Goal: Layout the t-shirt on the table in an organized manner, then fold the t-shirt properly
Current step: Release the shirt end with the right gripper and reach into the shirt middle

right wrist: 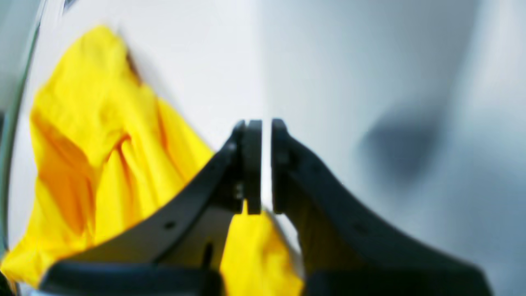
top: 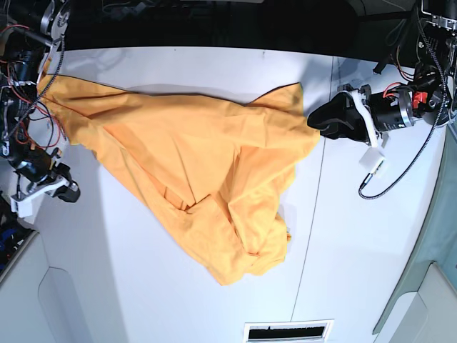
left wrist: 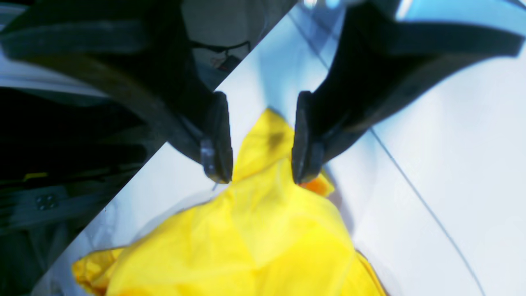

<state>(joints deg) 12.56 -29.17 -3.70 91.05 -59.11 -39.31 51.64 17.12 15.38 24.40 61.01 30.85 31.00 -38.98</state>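
The orange-yellow t-shirt (top: 193,164) lies crumpled and spread across the white table (top: 357,236), from the far left corner to the right of middle. In the left wrist view my left gripper (left wrist: 261,172) is open, its pads either side of a raised corner of the t-shirt (left wrist: 254,230). In the base view that left gripper (top: 319,121) sits at the shirt's right edge. My right gripper (right wrist: 266,127) has its jaws almost together, and a fold of the t-shirt (right wrist: 254,250) lies on the table below it while the rest bunches to the left.
A thin dark seam (top: 312,214) crosses the table. A white block on a cable (top: 373,161) hangs under the left arm. A grey-green panel (top: 432,236) borders the right edge, and a vent slot (top: 289,332) sits at the near edge. Wires crowd the left side (top: 25,121).
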